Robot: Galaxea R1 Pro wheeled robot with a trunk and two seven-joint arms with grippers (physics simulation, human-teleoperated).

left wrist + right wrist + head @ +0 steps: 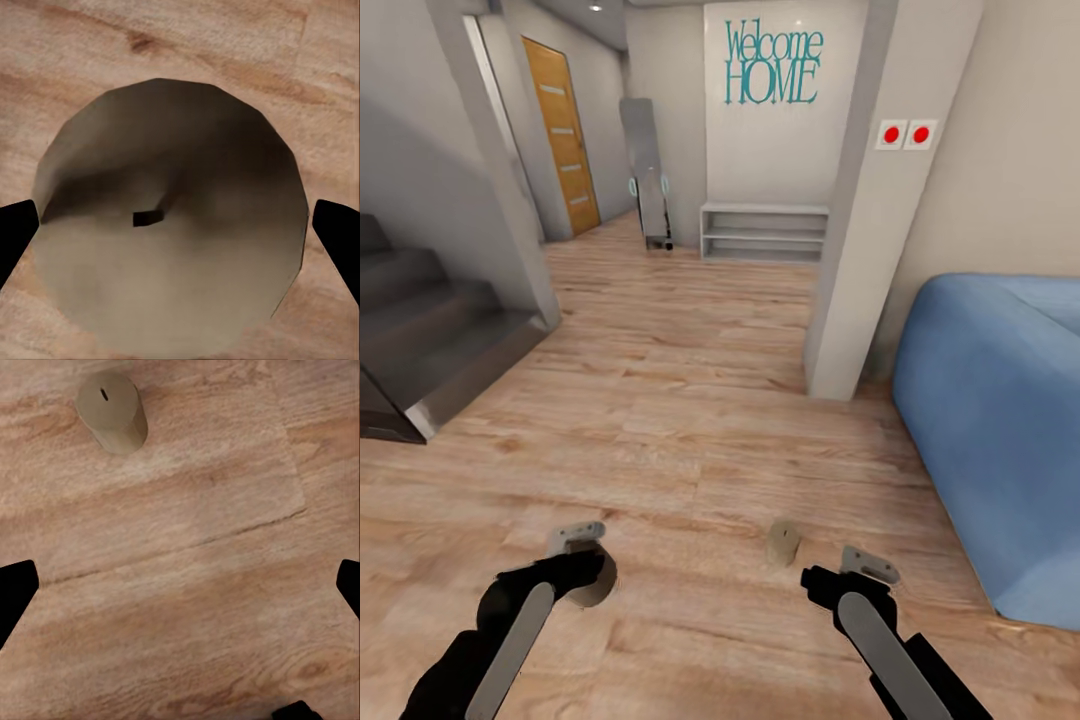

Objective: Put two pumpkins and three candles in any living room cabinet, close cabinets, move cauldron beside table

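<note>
A squat candle [169,217] with a pale top and a short wick is held above the wood floor in my left gripper [176,232]. The gripper is closed on it, with a black fingertip [15,232] at each side of the candle's rim. In the head view that candle [596,588] is a dark round shape in the left gripper [590,572]. A second candle [783,541] stands on the floor ahead of my right gripper [852,585]; it is the candle [112,411] off to one side in the right wrist view. The right gripper [180,592] is open over bare floor. The pumpkins, cabinet and cauldron are out of view.
A blue sofa [1000,420] fills the right side, with a white pillar [860,250] beside it. Grey stairs [420,330] rise at the left. Down the hallway are a white low shelf [764,232], a standing mirror [648,165] and an orange door [565,135].
</note>
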